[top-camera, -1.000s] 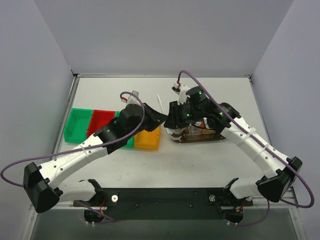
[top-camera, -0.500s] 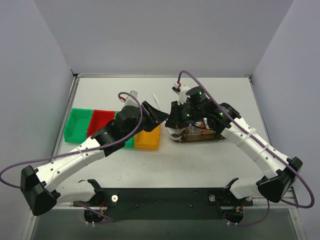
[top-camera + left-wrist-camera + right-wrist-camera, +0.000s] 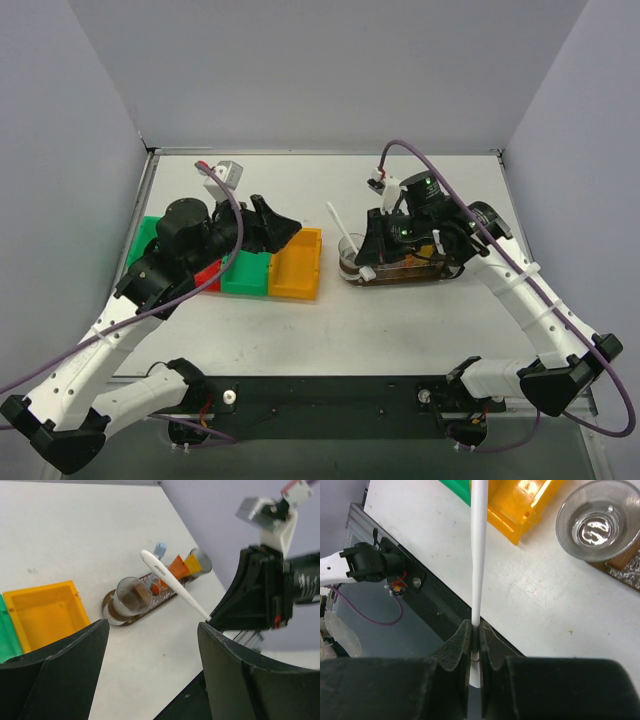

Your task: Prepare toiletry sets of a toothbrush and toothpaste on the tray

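Note:
My right gripper is shut on the lower end of a thin white toothbrush, which points up and away from it. From above, that toothbrush slants over the table just left of the dark-brown tray, and the right gripper is at the tray's left end. In the left wrist view a second toothbrush with a pale blue head stands next to a glass cup on the tray, beside an orange toothpaste tube and a yellow-orange one. My left gripper is open and empty, over the bins.
A row of bins lies left of the tray: yellow, green, red and another green, partly under the left arm. A second cup stands at the tray's far end. The black base rail runs along the near edge.
The left gripper opened, let go of the white toothbrush and drew back left over the bins. The right gripper closed on that toothbrush and shifted slightly right.

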Controlling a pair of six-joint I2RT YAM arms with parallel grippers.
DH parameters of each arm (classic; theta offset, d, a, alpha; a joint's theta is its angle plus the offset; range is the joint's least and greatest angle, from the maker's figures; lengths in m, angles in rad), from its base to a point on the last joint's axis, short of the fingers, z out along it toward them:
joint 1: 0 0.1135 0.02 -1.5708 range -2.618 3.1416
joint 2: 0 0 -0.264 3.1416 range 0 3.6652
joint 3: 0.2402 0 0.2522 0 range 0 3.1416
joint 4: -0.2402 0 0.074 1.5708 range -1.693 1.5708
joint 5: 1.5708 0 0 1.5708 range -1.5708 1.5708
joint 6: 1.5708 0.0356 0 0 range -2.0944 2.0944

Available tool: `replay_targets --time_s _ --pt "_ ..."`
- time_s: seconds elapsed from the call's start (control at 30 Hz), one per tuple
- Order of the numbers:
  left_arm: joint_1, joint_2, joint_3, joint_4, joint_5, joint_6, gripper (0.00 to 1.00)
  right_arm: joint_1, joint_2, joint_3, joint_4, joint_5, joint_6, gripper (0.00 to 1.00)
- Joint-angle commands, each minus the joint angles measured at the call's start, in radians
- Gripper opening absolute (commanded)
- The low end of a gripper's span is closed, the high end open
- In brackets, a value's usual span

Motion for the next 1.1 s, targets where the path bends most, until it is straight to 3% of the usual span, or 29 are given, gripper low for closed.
replay_targets --time_s 0.0,0.17,0.3,0.53,0.73,0.93,1.07 --pt "0.003 0.038 0.109 -0.124 0.236 0.442 0.82 -0.014 -0.004 0.084 -0.251 -0.079 -0.066 0.0" --pt "-0.014 0.087 0.124 -0.167 0.399 0.663 0.82 -0.013 0.007 0.098 -0.397 -0.172 -0.08 0.0" --pt "-0.132 0.13 0.15 -0.249 0.319 0.911 0.82 0.001 -0.015 0.087 -0.491 -0.172 -0.067 0.0" --pt "-0.26 0.155 0.095 -0.138 0.289 1.021 0.87 0.006 -0.027 0.073 -0.586 -0.306 -0.079 0.0" --pt "-0.367 0.219 0.155 -0.224 0.27 1.137 0.9 0.018 0.014 0.108 -0.673 -0.391 -0.136 0.0" --pt "-0.462 0.231 0.133 -0.232 0.243 1.154 0.89 0.046 0.043 0.117 -0.706 -0.456 -0.162 0.0" --pt "-0.488 0.231 0.13 -0.235 0.232 1.151 0.76 0.049 0.057 0.116 -0.718 -0.465 -0.175 0.0"
